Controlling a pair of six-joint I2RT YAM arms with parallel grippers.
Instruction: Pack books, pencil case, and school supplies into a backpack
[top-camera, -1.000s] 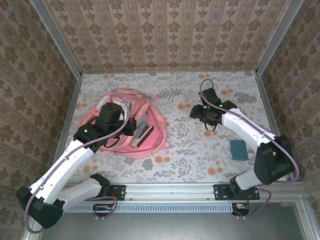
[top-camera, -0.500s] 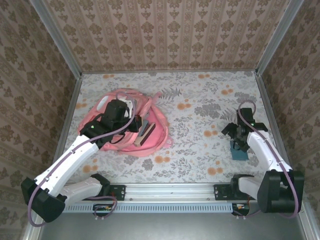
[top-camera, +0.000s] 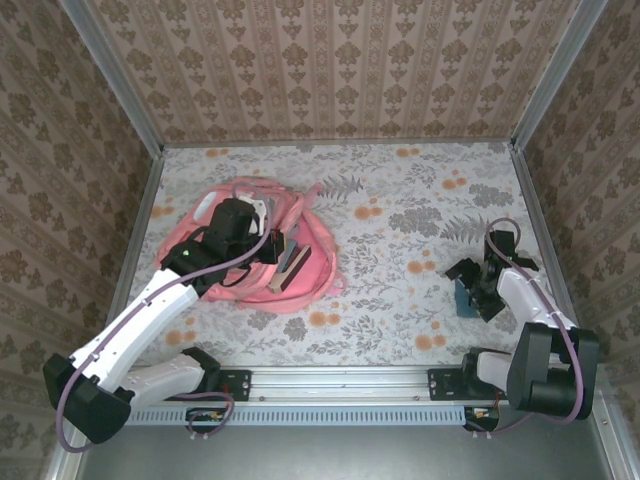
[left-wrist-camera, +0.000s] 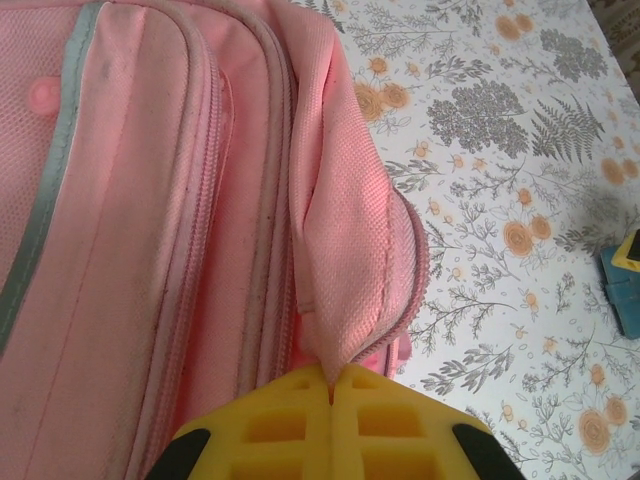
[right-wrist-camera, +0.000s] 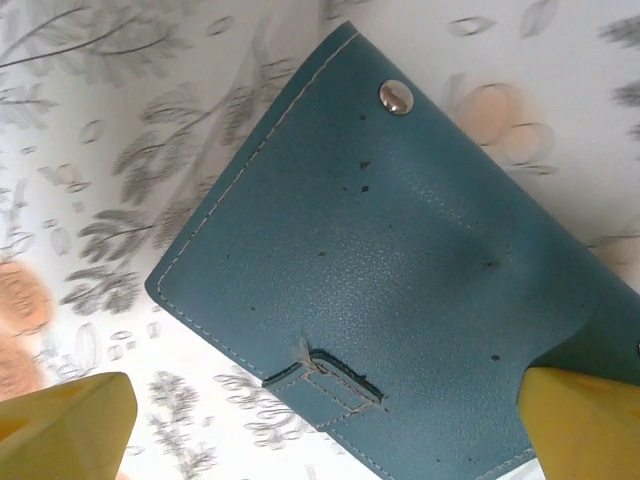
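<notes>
Yellow fingers (left-wrist-camera: 290, 420) of the left gripper (left-wrist-camera: 330, 385) are pressed together, with a fold of the soft pink fabric backpack (left-wrist-camera: 150, 250) pinched between them. The fold is a flap beside a zip line, and it rises to a peak where the fingers meet. From above, the left gripper (top-camera: 266, 244) sits over the middle of the soft pink fabric backpack (top-camera: 318, 262), which lies on the left half of the floral-patterned table (top-camera: 400, 200). Two thin flat books (top-camera: 286, 266), one dark and one pale at the edge, stand on edge in the opening just beside that gripper. Pink straps spread out toward the back wall.

The right gripper (right-wrist-camera: 320, 425) has its jaws spread wide. Its yellow fingertips (right-wrist-camera: 65, 425) show at the two lower corners of the wrist view, one on either side of a teal flat leather-like pouch (right-wrist-camera: 400, 250). The pouch lies on the table at an angle under the gripper, and nothing grips it. It has pale stitching along its edges, a metal snap stud near one corner and a small strap loop near the lower edge.

From above, the right gripper (top-camera: 480, 285) hangs over the teal flat leather-like pouch (top-camera: 463, 299) near the table's right side, well apart from the backpack. The pouch also shows at the right edge of the left wrist view (left-wrist-camera: 625, 305).
</notes>
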